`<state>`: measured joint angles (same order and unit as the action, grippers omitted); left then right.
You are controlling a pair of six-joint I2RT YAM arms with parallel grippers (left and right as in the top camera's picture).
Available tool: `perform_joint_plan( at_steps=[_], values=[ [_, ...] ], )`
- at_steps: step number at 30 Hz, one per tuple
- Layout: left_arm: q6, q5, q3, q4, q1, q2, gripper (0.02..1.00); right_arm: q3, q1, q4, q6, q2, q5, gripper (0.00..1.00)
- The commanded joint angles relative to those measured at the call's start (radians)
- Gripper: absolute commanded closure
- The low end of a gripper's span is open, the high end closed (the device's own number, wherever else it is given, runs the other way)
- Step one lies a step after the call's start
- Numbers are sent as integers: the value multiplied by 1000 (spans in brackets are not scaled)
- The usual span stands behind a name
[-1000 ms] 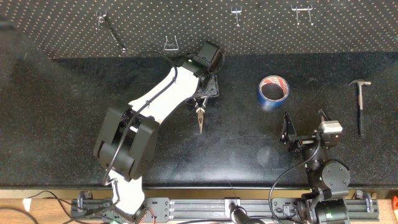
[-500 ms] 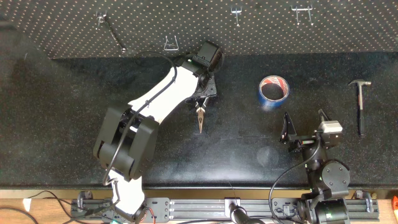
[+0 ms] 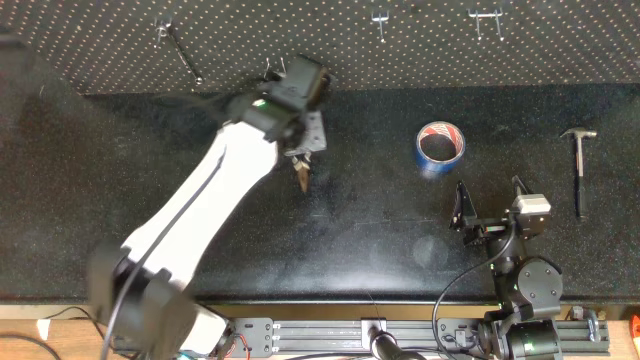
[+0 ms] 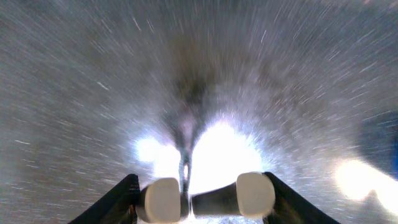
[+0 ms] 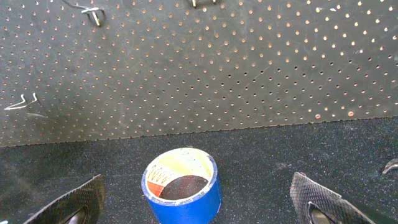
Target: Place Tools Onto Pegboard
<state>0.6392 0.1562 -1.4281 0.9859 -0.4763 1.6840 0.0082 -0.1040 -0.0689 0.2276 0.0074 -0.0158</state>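
Your left gripper (image 3: 303,152) is closed tight on the pliers (image 3: 302,172), tip pointing back toward the arm bases, near the table's (image 3: 120,180) far edge, just below the pegboard (image 3: 420,40) (wrist view is too blurred for detail). Your right gripper (image 3: 490,205) sits wide open, holding nothing, facing the blue tape roll (image 3: 440,145). The hammer (image 3: 578,170) lies far right, and a wrench (image 3: 183,52) hangs on the board.

You've got a black, speckled worktop (image 3: 380,240) with 2 things lying directly on it: a blue tape roll (image 3: 440,146) standing on end right of centre, and a hammer (image 3: 578,170) well apart from it, near the right edge.
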Motion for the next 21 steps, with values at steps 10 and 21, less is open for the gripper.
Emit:
perform_joint_plan(
  at_steps=[10, 21],
  values=[
    [-416, 340, -9, -541, 57, -185, 989, -4, -4, -5, 11, -6, 8, 23],
    [-416, 303, -8, -635, 66, -5, 989, -4, -4, -5, 11, -6, 8, 27]
  ],
)
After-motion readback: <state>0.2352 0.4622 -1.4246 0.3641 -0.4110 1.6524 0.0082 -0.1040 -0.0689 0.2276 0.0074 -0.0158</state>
